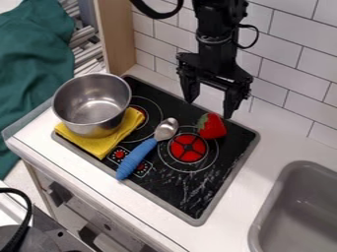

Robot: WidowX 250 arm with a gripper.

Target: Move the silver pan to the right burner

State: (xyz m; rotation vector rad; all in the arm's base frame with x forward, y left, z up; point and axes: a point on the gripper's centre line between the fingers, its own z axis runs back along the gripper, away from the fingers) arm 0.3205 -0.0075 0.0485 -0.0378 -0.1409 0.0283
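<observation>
My gripper (209,106) hangs over the back edge of the stove, its two fingers spread apart and nothing between them. The silver pan (92,104) stands at the stove's left end, partly on a folded yellow cloth (116,138) and covering part of the left burner (139,114). It lies to the left of the gripper, well apart from it. The right burner (188,148) is a red disc with a black cross inside white rings. A strawberry (211,126) lies at that burner's back edge, just below the gripper.
A spoon with a blue handle (137,158) lies diagonally between the two burners, its metal bowl toward the back. A grey sink (299,211) is at the right. Behind the stove rises a tiled wall (289,74), with a wooden panel (116,37) at the back left.
</observation>
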